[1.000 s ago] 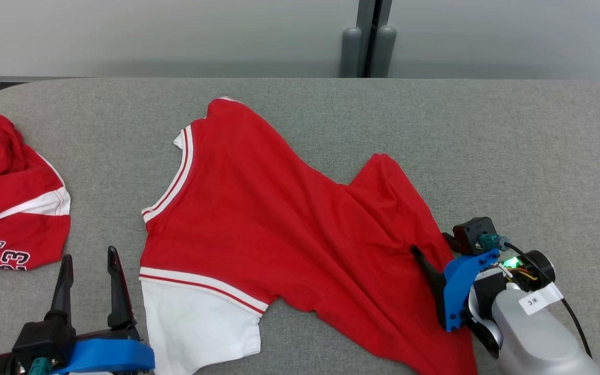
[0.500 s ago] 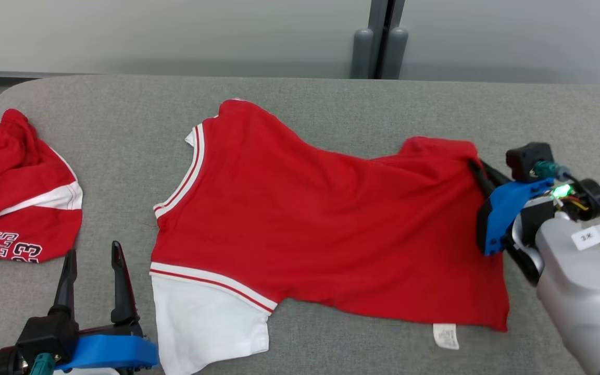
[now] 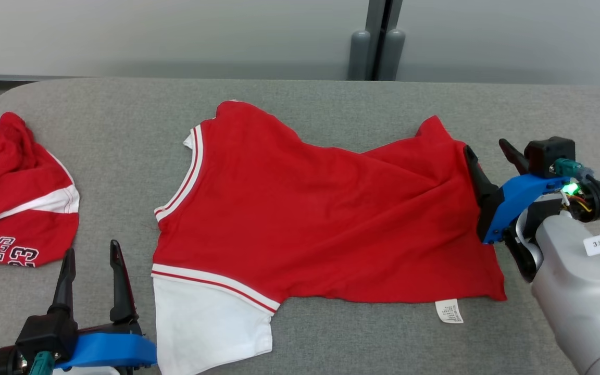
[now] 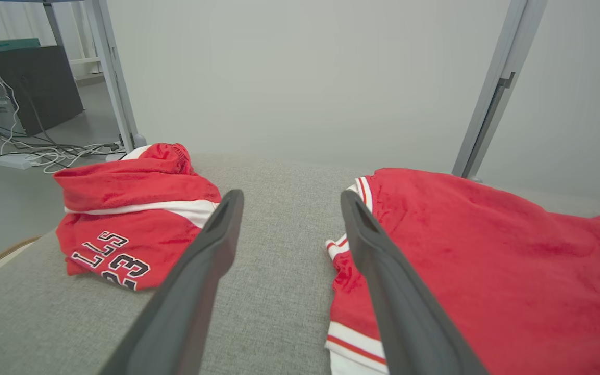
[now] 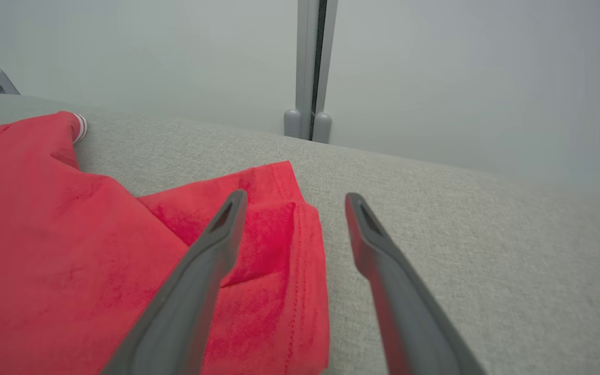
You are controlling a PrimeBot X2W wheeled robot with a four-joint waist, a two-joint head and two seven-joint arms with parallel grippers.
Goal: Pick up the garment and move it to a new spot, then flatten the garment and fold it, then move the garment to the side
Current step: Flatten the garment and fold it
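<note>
A crumpled red jersey [image 3: 19,198] lies on the grey counter [image 3: 331,94], out past the left tool [image 3: 91,247], whose fingers stand spread and empty. The garment [image 3: 305,219], red with a white sleeve, lies spread out between the two tools. The right tool [image 3: 485,146] is spread at its hem, one finger over fabric and the other over bare counter, pinching nothing.

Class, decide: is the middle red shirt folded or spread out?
Spread out, mostly flat: the shirt lies open across the table, with one hem corner doubled over.
</note>
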